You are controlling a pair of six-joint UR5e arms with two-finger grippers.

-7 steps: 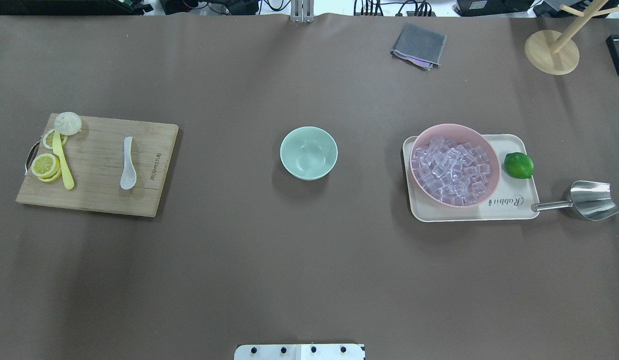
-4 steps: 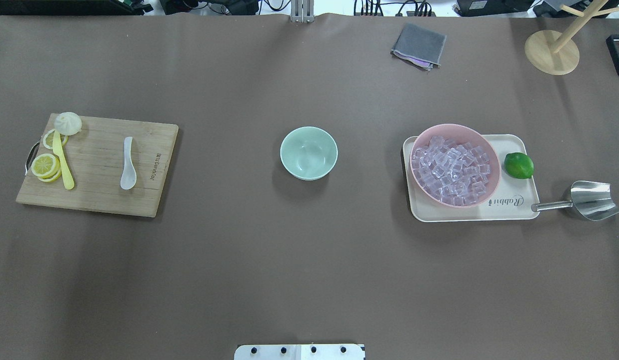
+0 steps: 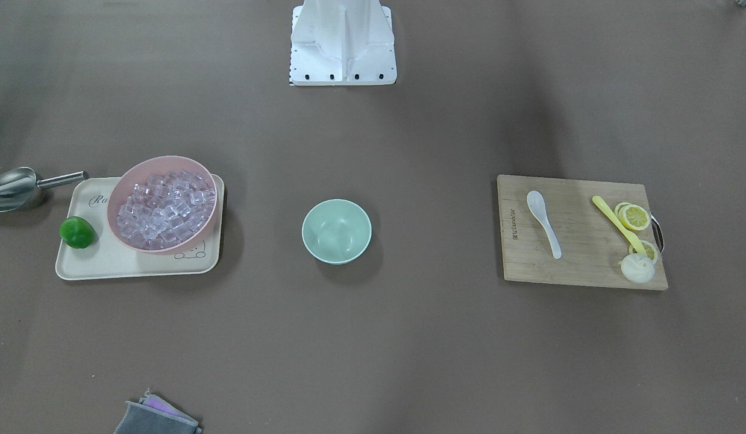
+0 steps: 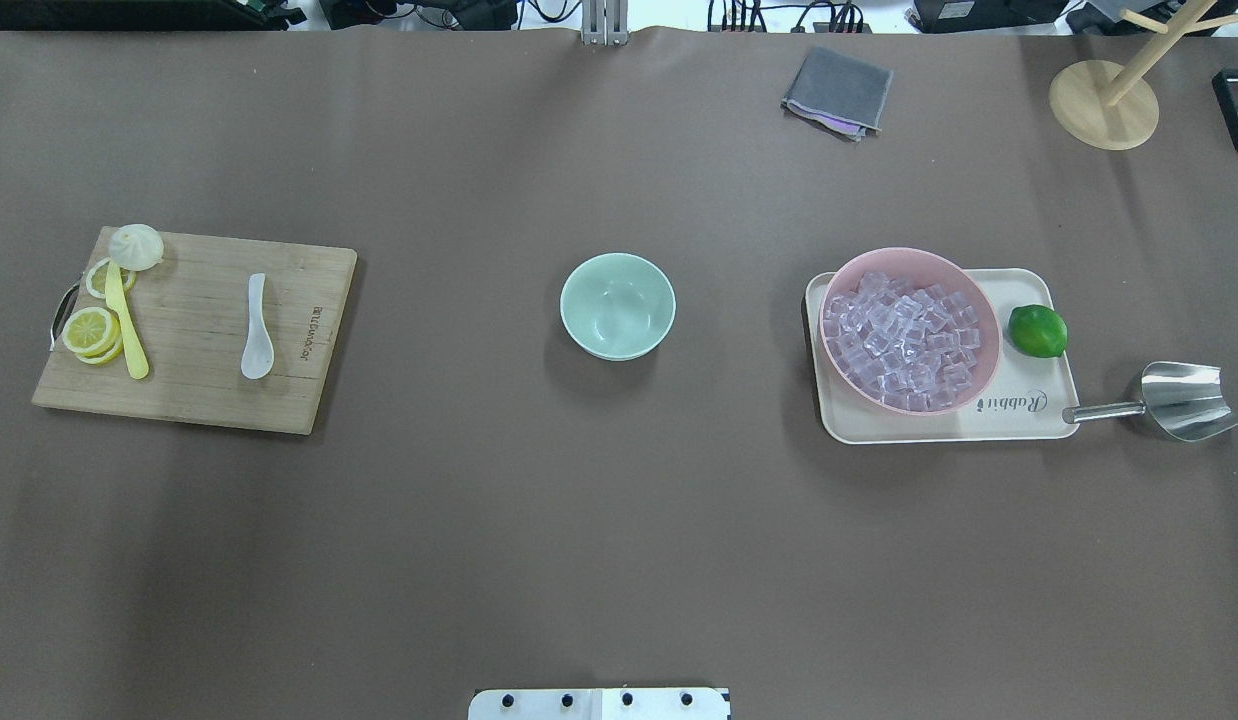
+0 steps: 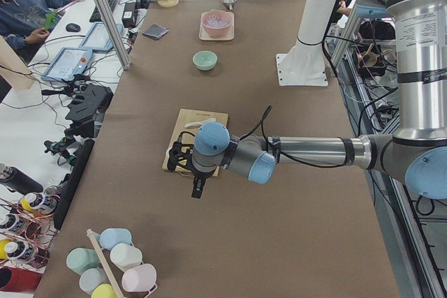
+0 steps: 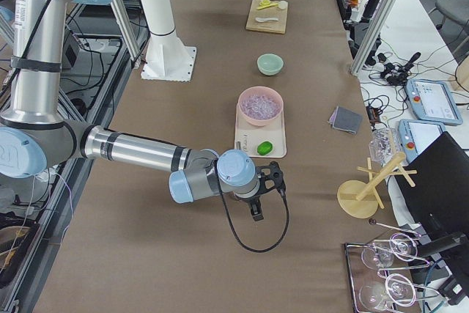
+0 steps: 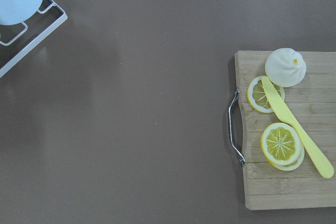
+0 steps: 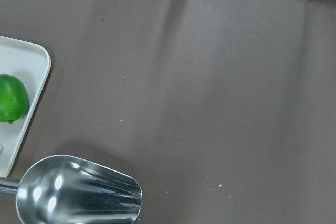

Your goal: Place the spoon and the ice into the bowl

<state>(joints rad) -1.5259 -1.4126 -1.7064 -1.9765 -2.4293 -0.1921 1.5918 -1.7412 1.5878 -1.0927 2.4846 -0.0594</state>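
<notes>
I find the spoon (image 4: pixel 256 328) on the board (image 4: pixel 189 400) left of the bowl (image 4: pixel 617 305), the ice (image 4: pixel 904 340) in the pink bowl (image 4: pixel 914 257) right of it; neither arm's jaws are clenched

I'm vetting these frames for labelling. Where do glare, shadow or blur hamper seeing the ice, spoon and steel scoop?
Overhead exterior: sharp, evenly lit; the ice shows as separate glinting cubes in the pink bowl, the spoon is pale but distinct on the board. Right wrist-mounted: bright highlights on the steel scoop, outline clear. Exterior right: the spoon is tiny, barely resolved.
</notes>
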